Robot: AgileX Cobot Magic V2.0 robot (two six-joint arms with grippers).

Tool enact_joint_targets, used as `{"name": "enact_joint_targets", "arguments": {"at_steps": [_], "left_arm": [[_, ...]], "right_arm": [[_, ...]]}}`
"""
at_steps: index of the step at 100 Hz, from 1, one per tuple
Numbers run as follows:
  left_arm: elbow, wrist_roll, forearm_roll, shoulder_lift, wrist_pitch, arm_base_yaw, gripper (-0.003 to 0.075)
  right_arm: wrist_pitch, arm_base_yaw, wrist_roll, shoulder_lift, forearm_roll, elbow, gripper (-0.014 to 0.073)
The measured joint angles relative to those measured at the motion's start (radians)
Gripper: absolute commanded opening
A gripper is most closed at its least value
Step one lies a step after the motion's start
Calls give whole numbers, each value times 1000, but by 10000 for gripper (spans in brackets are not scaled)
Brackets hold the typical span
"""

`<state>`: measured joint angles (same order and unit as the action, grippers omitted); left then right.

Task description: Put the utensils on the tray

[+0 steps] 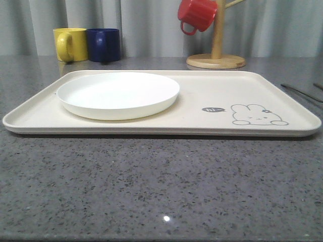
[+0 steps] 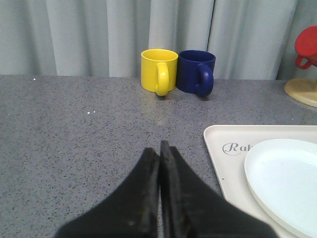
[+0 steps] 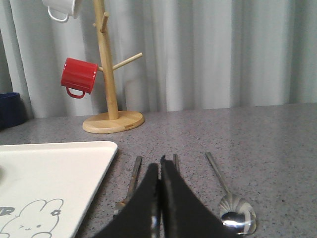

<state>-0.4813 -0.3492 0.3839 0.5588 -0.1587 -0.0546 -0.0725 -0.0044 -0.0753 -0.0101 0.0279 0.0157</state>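
The cream tray (image 1: 212, 93) with a grey rabbit drawing lies across the middle of the table and carries a round white plate (image 1: 118, 94). The utensils lie on the counter to the tray's right, seen as thin dark lines (image 1: 301, 93) in the front view. In the right wrist view a fork (image 3: 132, 177) lies nearest the tray (image 3: 49, 173). A chopstick end (image 3: 175, 159) shows behind my fingers, and a spoon (image 3: 238, 216) lies bowl-up to the right of it. My right gripper (image 3: 159, 162) is shut and empty above them. My left gripper (image 2: 160, 147) is shut and empty, over the counter left of the tray (image 2: 225, 163).
A yellow mug (image 1: 69, 44) and a dark blue mug (image 1: 104, 45) stand at the back left. A wooden mug tree (image 1: 217, 55) with a red mug (image 1: 196, 14) stands at the back right; a white mug (image 3: 62, 7) hangs higher on it. Grey curtains close the back.
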Motion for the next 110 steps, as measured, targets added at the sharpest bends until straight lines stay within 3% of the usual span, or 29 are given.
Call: {"name": "enact_joint_targets", "arguments": {"at_steps": [26, 57, 83, 92, 110], "left_arm": [[0, 0, 0, -2, 2, 0, -18], [0, 0, 0, -2, 2, 0, -18], [0, 0, 0, -2, 2, 0, -18], [0, 0, 0, -2, 2, 0, -18], [0, 0, 0, -2, 2, 0, -18]], "right_arm": [[240, 0, 0, 60, 0, -258, -68], [646, 0, 0, 418, 0, -605, -68], [702, 0, 0, 646, 27, -675, -58], [715, 0, 0, 688, 29, -675, 17], [741, 0, 0, 718, 31, -675, 323]]}}
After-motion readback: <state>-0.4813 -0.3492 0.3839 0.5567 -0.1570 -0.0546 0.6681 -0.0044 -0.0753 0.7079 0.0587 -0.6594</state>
